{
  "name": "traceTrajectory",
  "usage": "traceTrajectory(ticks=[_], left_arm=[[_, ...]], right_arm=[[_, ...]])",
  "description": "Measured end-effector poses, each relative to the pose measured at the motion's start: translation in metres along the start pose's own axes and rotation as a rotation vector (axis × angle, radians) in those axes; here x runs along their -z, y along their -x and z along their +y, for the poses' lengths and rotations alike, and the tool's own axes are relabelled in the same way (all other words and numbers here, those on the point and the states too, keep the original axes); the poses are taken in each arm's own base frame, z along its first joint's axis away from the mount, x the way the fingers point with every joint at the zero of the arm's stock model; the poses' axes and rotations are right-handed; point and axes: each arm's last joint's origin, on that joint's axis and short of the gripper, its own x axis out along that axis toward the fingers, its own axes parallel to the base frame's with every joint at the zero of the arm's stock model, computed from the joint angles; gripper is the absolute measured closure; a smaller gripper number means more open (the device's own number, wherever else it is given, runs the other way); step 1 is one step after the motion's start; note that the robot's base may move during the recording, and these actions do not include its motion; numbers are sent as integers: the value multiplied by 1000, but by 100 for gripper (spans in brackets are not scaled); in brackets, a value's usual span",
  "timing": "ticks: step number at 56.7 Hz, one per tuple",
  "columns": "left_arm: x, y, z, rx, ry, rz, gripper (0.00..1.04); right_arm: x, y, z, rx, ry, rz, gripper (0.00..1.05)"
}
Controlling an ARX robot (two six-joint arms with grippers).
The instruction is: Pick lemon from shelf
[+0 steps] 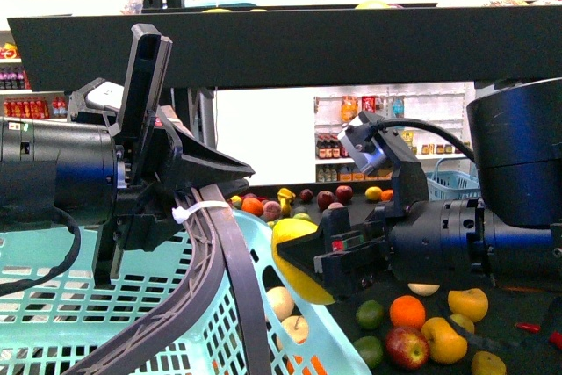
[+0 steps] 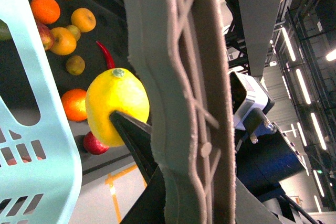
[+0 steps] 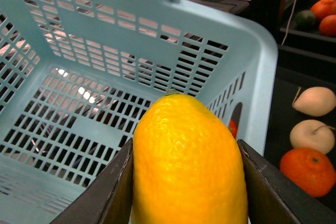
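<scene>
My right gripper (image 1: 303, 256) is shut on the bright yellow lemon (image 1: 295, 254) and holds it in the air just beside the rim of a light blue basket (image 1: 290, 305). In the right wrist view the lemon (image 3: 189, 161) sits between both fingers, above the basket's rim (image 3: 252, 51). The left wrist view shows the lemon (image 2: 116, 106) too. My left gripper (image 1: 189, 204) is shut on the grey basket handle (image 1: 224, 261), which fills the left wrist view (image 2: 178, 103). The black shelf's tray (image 1: 518, 331) lies below, its upper tier (image 1: 290, 41) overhead.
Several loose fruits lie on the shelf tray: an orange (image 1: 407, 311), a lime (image 1: 370, 313), a red apple (image 1: 406, 346), yellow-orange fruits (image 1: 467, 303) and pale apples (image 3: 313, 100). White store shelves of bottles (image 1: 386, 138) stand behind, with another basket (image 1: 452, 182).
</scene>
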Motion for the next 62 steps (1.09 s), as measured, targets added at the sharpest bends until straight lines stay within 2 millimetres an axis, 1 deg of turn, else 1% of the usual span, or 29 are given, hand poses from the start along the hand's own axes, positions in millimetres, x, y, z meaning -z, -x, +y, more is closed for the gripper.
traceTrajectory(ticks=[8, 16, 17, 25, 27, 31, 34, 36, 38, 45, 48, 51, 54, 55, 57, 58, 62], left_arm=[[0, 0, 0, 0, 0, 0, 97], [0, 0, 0, 0, 0, 0, 97], [0, 0, 0, 0, 0, 0, 97], [0, 0, 0, 0, 0, 0, 97], [0, 0, 0, 0, 0, 0, 97], [0, 0, 0, 1, 1, 1, 97], [0, 0, 0, 0, 1, 1, 97], [0, 0, 0, -1, 1, 1, 97], [0, 0, 0, -2, 2, -1, 97], [0, 0, 0, -2, 0, -1, 97], [0, 0, 0, -2, 1, 0, 97], [0, 0, 0, -1, 1, 0, 97], [0, 0, 0, -1, 1, 0, 97], [0, 0, 0, -1, 1, 1, 97], [0, 0, 0, -1, 1, 1, 97], [0, 0, 0, -1, 1, 1, 97], [0, 0, 0, -1, 1, 1, 97]], right_arm=[[5, -7, 15, -31, -5, 18, 55], [8, -10, 21, -39, -13, 43, 55], [9, -10, 22, -39, -11, 47, 54], [10, -11, 25, -55, -11, 49, 32], [10, -11, 25, -49, -12, 47, 29], [9, -10, 22, -26, -16, 38, 19], [6, -7, 16, 13, -15, 23, 9], [4, -6, 13, 31, -14, 16, 6], [1, -2, 8, 67, -8, -1, 6], [-17, 21, -16, 208, 52, -69, 7], [-29, 44, -29, 294, 98, -116, 7], [-31, 64, -37, 360, 134, -137, 7], [-29, 85, -41, 429, 146, -142, 7], [-28, 89, -41, 440, 144, -141, 7], [-23, 106, -41, 474, 140, -135, 7], [-21, 110, -40, 481, 138, -133, 7], [-7, 142, -28, 516, 114, -123, 7]])
